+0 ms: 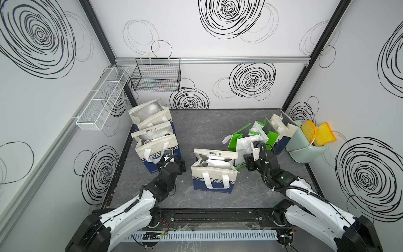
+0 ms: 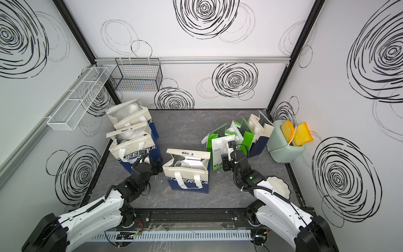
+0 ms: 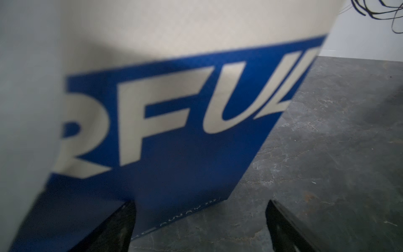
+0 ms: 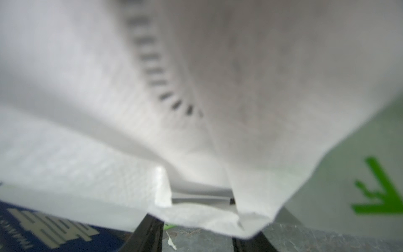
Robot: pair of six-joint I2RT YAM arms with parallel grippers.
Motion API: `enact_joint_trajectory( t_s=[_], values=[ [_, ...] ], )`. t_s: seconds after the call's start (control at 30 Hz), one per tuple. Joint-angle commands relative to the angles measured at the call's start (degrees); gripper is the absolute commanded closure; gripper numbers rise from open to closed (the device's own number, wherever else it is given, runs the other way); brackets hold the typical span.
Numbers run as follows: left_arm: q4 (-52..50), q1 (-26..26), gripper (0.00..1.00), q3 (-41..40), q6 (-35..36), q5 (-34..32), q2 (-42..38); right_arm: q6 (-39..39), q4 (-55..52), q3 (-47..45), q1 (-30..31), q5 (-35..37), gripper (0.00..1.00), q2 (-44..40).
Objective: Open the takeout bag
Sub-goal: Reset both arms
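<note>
Left gripper (image 3: 200, 201) wide — six bags (image 1: 213, 183), one bucket (image 1: 305, 150).

Six takeout bags are pictured. Four are cream-and-blue: a back-left bag (image 1: 150, 115), a front-left bag (image 1: 157, 148), a centre bag (image 1: 213, 174) and a far-right bag (image 1: 278, 124). Two are green-and-white: a nearer green bag (image 1: 234, 141) and a farther green bag (image 1: 272, 136). One mint bucket (image 1: 305, 152) is shown, with two sponges counted: one sponge (image 1: 308, 131) and another sponge (image 1: 325, 136). Two wire baskets are seen, a white basket (image 1: 102, 100) and a black basket (image 1: 156, 76). One scalloped plate (image 2: 280, 185) is partly visible.
</note>
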Motion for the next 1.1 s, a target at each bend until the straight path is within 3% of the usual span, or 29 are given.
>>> enact_joint_trajectory(
  t_s=[0.0, 0.1, 0.2, 0.57, 0.67, 0.83, 1.07],
  values=[
    [12.05, 4.99, 0.03, -0.17, 1.94, 6.88, 2.99, -4.65, 9.19, -1.04, -5.81, -3.66, 0.49, 3.12],
    [12.72, 9.57, 0.03, 2.28, 0.71, 10.56, 7.4, -7.19, 11.77, -1.09, -12.09, -9.7, 0.49, 7.24],
    [11.19, 10.5, 0.03, 5.68, 1.42, 12.15, 10.95, -8.59, 14.31, -0.97, -14.44, -11.66, 0.48, 10.81],
    [13.81, 11.16, 0.03, 6.84, 2.89, 12.35, 10.87, -11.61, 18.3, 2.5, -16.98, -11.39, 0.46, 18.17],
    [12.79, 10.96, 0.03, 10.43, 6.53, 12.63, 12.88, -12.29, 19.56, 2.98, -17.83, -12.26, 0.46, 19.33],
    [13.47, 10.16, 0.03, 11.4, 14.17, 6.6, 13.21, -14.5, 24.75, 0.72, -18.83, -10.99, 0.44, 19.44],
    [22.75, 15.58, 0.03, 7.31, 19.24, 11.69, 10.99, -15.52, 39.65, -5.1, -21.38, -12.52, 0.42, 23.53]
  ],
)
